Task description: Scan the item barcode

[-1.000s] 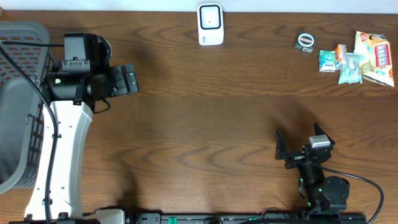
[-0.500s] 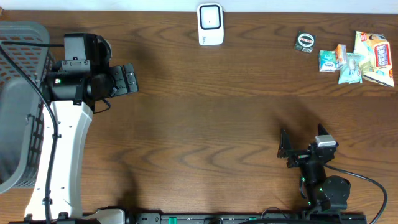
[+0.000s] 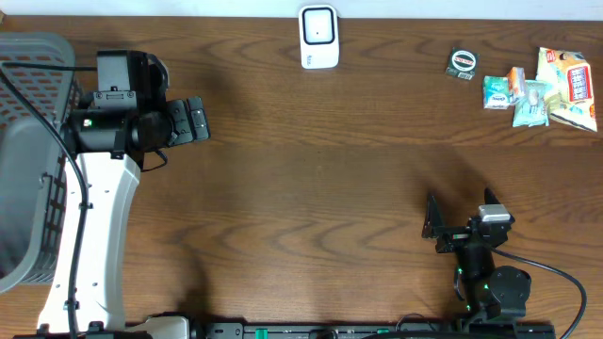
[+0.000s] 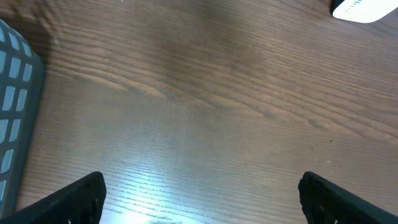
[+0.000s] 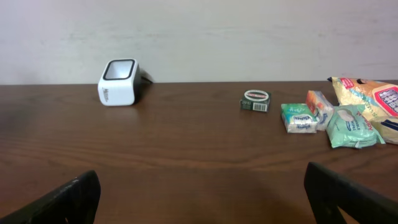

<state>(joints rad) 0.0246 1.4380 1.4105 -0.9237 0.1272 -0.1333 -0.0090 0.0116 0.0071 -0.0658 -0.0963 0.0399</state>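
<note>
The white barcode scanner (image 3: 318, 36) stands at the table's far edge, and in the right wrist view it (image 5: 119, 81) shows its dark window on top. Several items lie at the far right: a small green box with a round lid (image 3: 461, 63) (image 5: 256, 99), a green packet (image 3: 497, 90) (image 5: 299, 117), a pale green packet (image 3: 533, 104) (image 5: 352, 126) and a large snack bag (image 3: 570, 87) (image 5: 370, 96). My left gripper (image 3: 200, 121) (image 4: 202, 208) is open over bare wood at the left. My right gripper (image 3: 459, 215) (image 5: 202, 199) is open near the front edge, facing the items, holding nothing.
A grey plastic basket (image 3: 28, 141) (image 4: 12, 112) fills the left edge beside the left arm. A small orange packet (image 3: 515, 82) (image 5: 318, 104) lies among the items. One corner of the scanner (image 4: 364, 7) shows at the top right of the left wrist view.
The right gripper has shifted slightly to the right and toward the front edge. The left arm and the items have not moved.
</note>
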